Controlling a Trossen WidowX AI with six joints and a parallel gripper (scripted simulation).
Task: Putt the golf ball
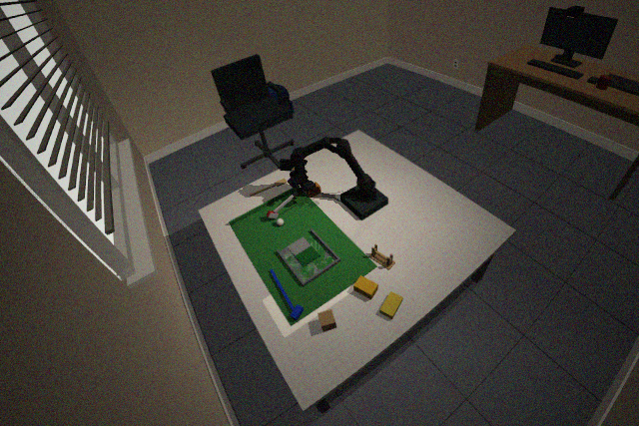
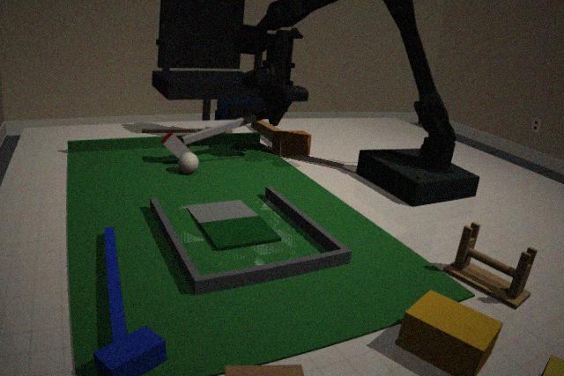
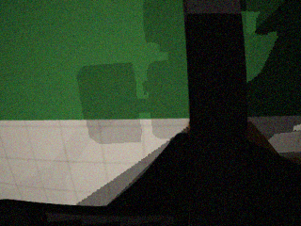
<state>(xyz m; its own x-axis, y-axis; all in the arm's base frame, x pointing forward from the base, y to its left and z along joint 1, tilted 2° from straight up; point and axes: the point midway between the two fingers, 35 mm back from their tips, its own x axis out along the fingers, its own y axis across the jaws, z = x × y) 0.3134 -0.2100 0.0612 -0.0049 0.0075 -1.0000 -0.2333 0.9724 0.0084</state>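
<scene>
Tool [image 2: 269, 118]: pinching red putter [image 2: 207, 132] by the shaft end
Putter head: low over green mat [image 2: 137, 189], just behind golf ball [image 2: 188, 162]
Ball: on mat, short of ramp [image 2: 221, 210]

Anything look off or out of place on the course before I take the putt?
Nothing looks damaged or spilled. The gripper holds the red putter, head low just behind the golf ball, which sits on the green mat. The one oddity is a blue putter lying flat on the mat, left of the walled ramp, clear of the ball's line.
</scene>
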